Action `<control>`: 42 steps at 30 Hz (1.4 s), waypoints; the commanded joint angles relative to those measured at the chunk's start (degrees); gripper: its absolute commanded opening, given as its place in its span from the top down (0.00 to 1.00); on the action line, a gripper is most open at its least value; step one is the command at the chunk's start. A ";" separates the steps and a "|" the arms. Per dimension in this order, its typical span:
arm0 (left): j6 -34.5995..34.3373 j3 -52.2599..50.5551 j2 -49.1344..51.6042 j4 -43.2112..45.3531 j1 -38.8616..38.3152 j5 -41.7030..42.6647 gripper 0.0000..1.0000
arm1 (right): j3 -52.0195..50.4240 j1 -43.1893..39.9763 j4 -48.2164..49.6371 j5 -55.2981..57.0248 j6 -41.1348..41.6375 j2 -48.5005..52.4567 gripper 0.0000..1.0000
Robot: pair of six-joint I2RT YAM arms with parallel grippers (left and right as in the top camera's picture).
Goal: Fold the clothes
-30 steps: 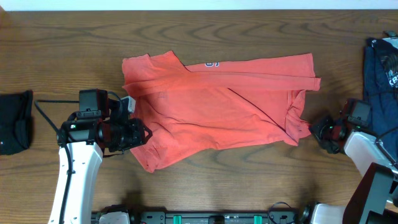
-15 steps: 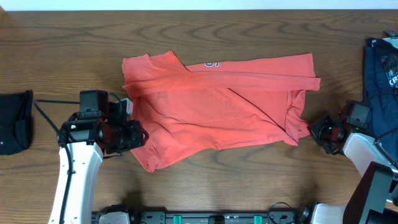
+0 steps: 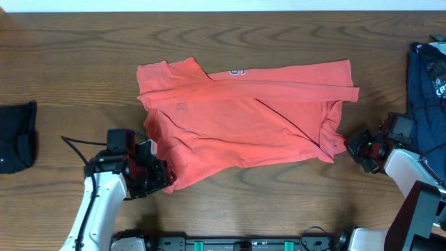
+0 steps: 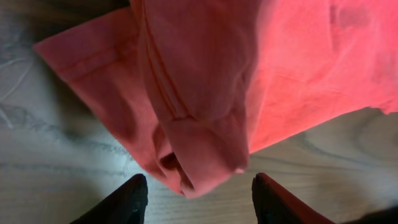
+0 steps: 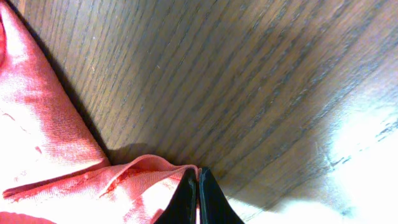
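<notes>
The coral-red T-shirt (image 3: 244, 125) lies rumpled across the middle of the table (image 3: 279, 209). The left gripper (image 4: 199, 180) stands open, fingers either side of the shirt's bunched corner, while the right gripper (image 5: 198, 173) is closed tight at the opposite hem (whether it pinches cloth cannot be told).

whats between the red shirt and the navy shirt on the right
The right gripper, shut on the red shirt's corner; the rest of the gap is bare table up to the navy shirt. The overhead view shows this.

T-shirt (image 3: 244, 122) lettering unreadable
</notes>
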 commanded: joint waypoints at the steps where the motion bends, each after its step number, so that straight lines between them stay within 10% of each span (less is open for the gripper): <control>1: -0.55 -1.05 0.00 1.38 -0.09 1.01 0.39 | -1.97 0.15 -1.03 0.20 0.50 2.03 0.99; 6: -0.59 -2.91 0.00 5.01 -0.09 1.60 0.41 | -1.95 0.13 -0.52 0.24 -0.46 2.03 0.99; 8: -0.94 -3.80 0.00 6.86 -0.09 2.21 0.57 | -1.95 0.09 -0.35 0.31 -1.03 2.03 0.99; 10: -2.82 -4.20 0.00 8.61 -0.09 2.23 0.94 | -1.95 0.09 -0.17 0.68 -1.03 2.03 0.99; 42: -15.58 7.74 -0.13 23.23 -0.07 18.49 0.94 | 23.80 -0.90 -16.48 0.92 -12.15 1.99 0.99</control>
